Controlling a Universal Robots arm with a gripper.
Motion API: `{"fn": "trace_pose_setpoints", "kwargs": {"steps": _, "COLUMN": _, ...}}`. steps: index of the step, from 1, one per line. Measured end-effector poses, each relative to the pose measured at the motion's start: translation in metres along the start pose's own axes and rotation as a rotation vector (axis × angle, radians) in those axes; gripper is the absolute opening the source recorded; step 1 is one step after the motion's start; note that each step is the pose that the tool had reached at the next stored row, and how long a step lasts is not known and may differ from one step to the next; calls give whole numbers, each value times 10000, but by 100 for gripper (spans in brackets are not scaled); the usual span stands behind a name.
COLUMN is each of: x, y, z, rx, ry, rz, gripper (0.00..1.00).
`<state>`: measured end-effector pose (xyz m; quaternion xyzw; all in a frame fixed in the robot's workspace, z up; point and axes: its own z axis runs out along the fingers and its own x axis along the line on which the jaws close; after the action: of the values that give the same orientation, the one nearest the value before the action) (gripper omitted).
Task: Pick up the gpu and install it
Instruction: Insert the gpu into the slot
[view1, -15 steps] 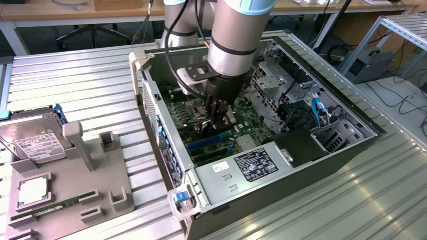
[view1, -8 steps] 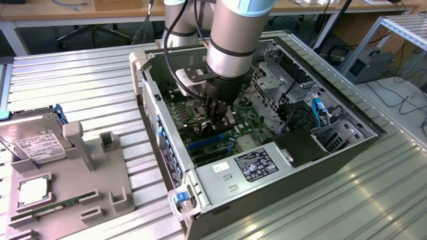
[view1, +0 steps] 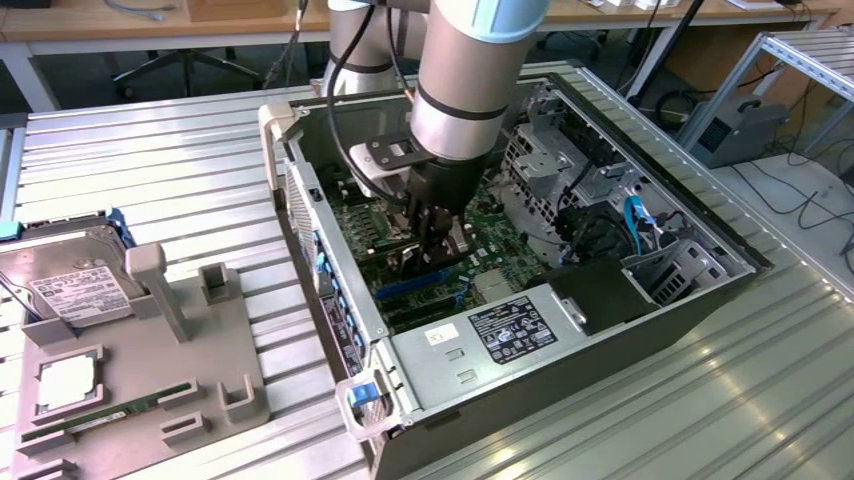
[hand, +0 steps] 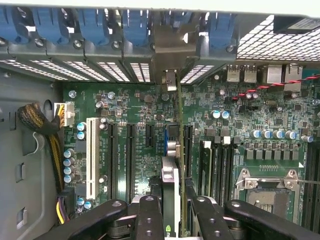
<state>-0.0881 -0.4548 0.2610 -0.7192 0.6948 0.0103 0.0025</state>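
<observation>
While the gripper is clamped narrow on the gpu, I read pick-up as done: card's inside the case, held edge-on betw the fingers. Just beyond, it stands over the motherboard, in line w/ 1 of the black slots. Its silver bracket reaches toward the rear bays w/ blue clips. Seated or hovering, I can't tell; install not confirmed, grip not released.

Containers: lower left of the exterior view, grey fixture holds a hard drive & a RAM stick. Centre-right, open PC case holds the motherboard, a PSU, a drive cage further back, plus the arm reaching in.
</observation>
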Motion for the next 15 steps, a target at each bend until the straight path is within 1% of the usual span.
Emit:
{"fn": "trace_pose_setpoints", "kwargs": {"steps": 9, "x": 2, "y": 0, "z": 21, "rx": 4, "ry": -7, "rz": 0, "gripper": 27}}
{"fn": "trace_pose_setpoints", "kwargs": {"steps": 14, "x": 3, "y": 1, "z": 35, "rx": 0, "ry": 1, "rz": 0, "gripper": 27}}
{"fn": "trace_pose_setpoints", "kwargs": {"steps": 15, "x": 2, "y": 0, "z": 44, "rx": 3, "ry": -6, "rz": 0, "gripper": 27}}
